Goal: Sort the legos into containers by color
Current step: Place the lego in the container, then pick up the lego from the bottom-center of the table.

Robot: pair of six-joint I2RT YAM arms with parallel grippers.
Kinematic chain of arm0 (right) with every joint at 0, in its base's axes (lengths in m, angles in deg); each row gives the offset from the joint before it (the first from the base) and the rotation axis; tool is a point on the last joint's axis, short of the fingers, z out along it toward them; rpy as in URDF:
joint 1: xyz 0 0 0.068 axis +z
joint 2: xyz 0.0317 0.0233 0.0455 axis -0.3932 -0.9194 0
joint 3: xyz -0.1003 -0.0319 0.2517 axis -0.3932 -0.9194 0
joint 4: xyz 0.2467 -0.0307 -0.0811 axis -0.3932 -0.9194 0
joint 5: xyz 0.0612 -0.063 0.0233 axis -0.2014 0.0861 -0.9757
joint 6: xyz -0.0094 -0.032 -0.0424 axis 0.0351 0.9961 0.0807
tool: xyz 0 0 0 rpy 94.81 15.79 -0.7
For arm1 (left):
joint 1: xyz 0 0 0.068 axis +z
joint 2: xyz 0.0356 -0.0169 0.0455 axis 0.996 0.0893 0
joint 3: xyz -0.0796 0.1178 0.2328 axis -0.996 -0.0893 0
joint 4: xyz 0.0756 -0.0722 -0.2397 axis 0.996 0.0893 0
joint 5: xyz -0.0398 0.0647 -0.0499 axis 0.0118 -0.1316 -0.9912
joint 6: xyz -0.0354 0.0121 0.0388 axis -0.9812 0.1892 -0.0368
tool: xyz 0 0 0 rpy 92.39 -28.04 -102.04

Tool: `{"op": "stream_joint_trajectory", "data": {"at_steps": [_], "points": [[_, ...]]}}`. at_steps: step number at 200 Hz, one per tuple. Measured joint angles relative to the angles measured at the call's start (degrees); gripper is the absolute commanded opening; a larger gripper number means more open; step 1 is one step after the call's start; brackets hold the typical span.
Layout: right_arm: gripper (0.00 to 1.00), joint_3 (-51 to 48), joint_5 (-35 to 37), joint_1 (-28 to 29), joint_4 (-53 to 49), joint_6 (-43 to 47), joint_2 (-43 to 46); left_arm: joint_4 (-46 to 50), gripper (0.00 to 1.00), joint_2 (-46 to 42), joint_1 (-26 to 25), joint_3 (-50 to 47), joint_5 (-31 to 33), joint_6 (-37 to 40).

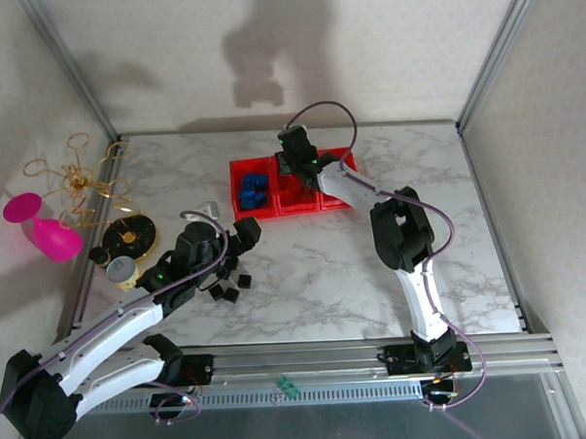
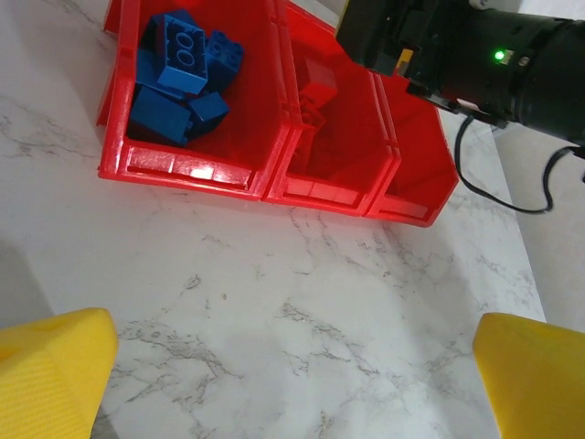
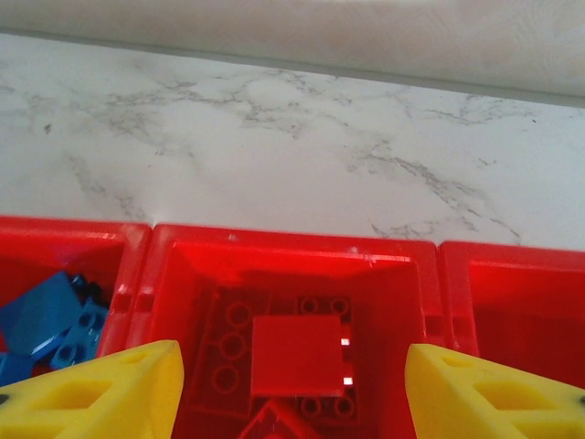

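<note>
Three joined red containers [image 1: 273, 209] stand at the back middle of the table. Blue legos [image 2: 178, 78] fill the left one, and red legos [image 3: 297, 352] lie in the middle one. My right gripper [image 3: 297, 402] hangs open right above the middle container [image 3: 288, 251], its yellow fingers [image 3: 101, 393] wide apart with nothing between them. Several black legos [image 1: 228, 281] lie loose on the marble beside my left gripper [image 1: 243, 236]. The left gripper [image 2: 292, 384] is open over bare marble, facing the containers [image 2: 265, 183].
A pink goblet [image 1: 41, 230], a gold wire tangle [image 1: 87, 180] and a yellow-and-black spool [image 1: 133, 231] sit at the left edge. A small green piece [image 1: 286, 387] lies on the front rail. The right arm [image 2: 475, 55] reaches over the containers.
</note>
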Motion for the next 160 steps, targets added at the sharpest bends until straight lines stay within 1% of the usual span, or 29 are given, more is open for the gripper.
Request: {"op": "stream_joint_trajectory", "data": {"at_steps": [29, 53, 78, 125, 145, 160], "points": [[0.72, -7.8, -1.5, 2.5, 0.0, -0.6, 8.3, 0.6, 1.0, -2.5, 0.0, 0.0, 0.0, 0.0], [0.75, -15.1, -3.4, 7.1, 0.5, -2.0, 15.6, 2.8, 1.0, -6.2, 0.1, 0.0, 0.1, 0.0], [0.78, -22.6, -6.9, 12.0, 1.7, -2.5, 21.0, 6.3, 1.0, -10.4, 0.1, -0.2, 0.7, -0.3], [0.79, -33.6, -10.7, 19.1, 2.8, -2.5, 24.2, 14.0, 0.99, -18.1, 0.2, -1.7, 2.1, -1.4], [0.8, -35.7, -11.5, 21.3, 2.7, -4.0, 24.2, 17.0, 1.0, -20.5, 0.2, -1.7, 2.9, -2.1], [0.81, -36.3, -11.3, 22.9, 2.7, -6.8, 24.2, 18.8, 1.0, -22.0, 0.2, -1.8, 3.3, -2.7]]}}
